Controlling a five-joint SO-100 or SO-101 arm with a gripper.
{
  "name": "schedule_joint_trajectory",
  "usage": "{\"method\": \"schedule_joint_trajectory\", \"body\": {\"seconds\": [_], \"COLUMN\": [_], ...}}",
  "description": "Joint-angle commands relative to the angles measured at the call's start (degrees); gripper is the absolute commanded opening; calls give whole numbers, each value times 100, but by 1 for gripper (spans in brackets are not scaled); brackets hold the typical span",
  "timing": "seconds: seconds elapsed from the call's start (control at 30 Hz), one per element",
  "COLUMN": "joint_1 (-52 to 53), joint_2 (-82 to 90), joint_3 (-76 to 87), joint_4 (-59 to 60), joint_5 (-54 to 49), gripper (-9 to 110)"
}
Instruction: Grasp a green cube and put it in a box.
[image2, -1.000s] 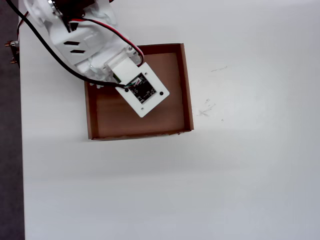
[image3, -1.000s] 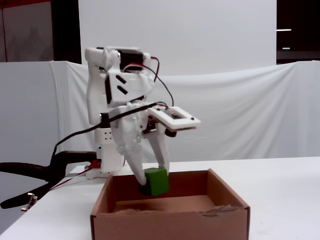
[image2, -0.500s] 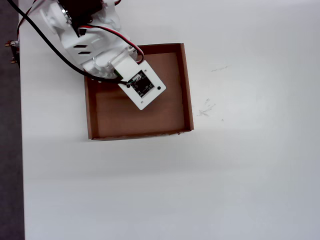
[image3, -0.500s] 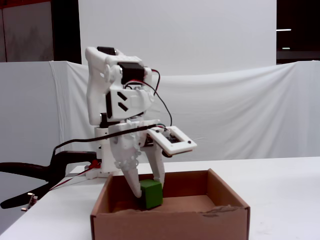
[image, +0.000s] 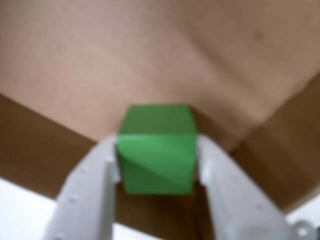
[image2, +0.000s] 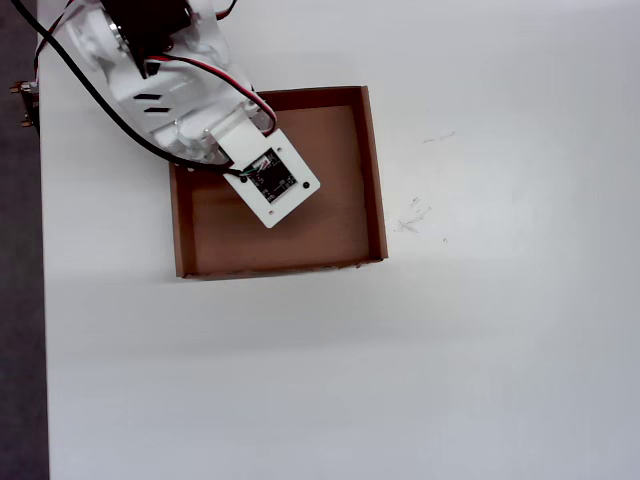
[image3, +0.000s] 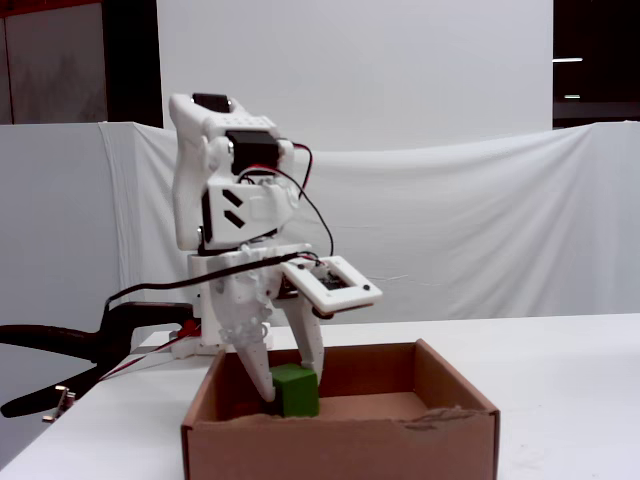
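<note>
Two white fingers (image: 90, 192) of the claw (image3: 292, 385) pinch the green cube (image: 156, 155) squarely, top face level, low inside the box (image3: 340, 445). Overhead, the arm hides the cube; the wrist view is blurred.
</note>
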Motion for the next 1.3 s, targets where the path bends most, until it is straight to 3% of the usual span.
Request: {"method": "schedule_joint_trajectory", "body": {"seconds": [0.0,0.17,0.7,0.97,1.27], "joint_1": [62,185,2039,3533,4245], "joint_2": [97,264,2461,3814,5678], "joint_3": [-44,-88,-1002,-325,1538], "joint_4": [-44,-9,1846,3208,3920], "joint_5": [-132,-132,62,475,905], "gripper": [14,23,24,24,24]}}
